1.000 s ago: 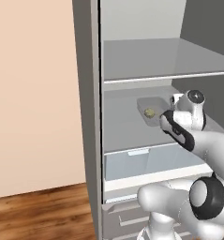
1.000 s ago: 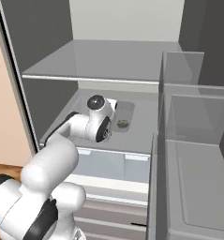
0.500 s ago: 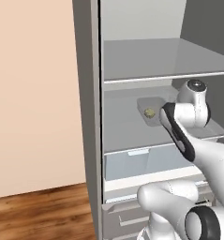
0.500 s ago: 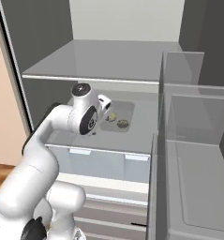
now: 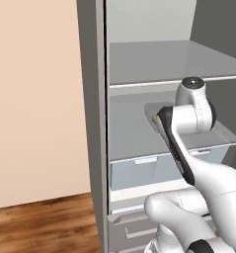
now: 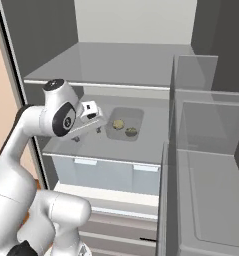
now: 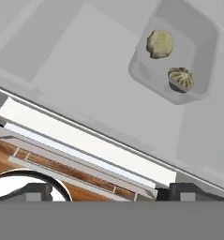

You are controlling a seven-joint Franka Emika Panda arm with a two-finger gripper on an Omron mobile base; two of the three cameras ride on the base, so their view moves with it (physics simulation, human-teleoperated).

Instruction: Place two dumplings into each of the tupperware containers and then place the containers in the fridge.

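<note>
Two small beige-tan mottled dumplings [image 7: 160,43] lie inside a grey rectangular lidless tub [image 7: 197,28] on the tall grey fridge's flat shelf [image 6: 141,142]. Just beside it, the two-finger gripper [image 6: 93,115] hangs spread and empty.

One tupperware container [image 6: 125,123] is seen on the fridge [image 6: 116,60] middle shelf [image 6: 91,142], two dumplings [image 6: 124,128] inside. The gripper [image 6: 98,122] is held just left of it, jaws spread, nothing gripped.
</note>
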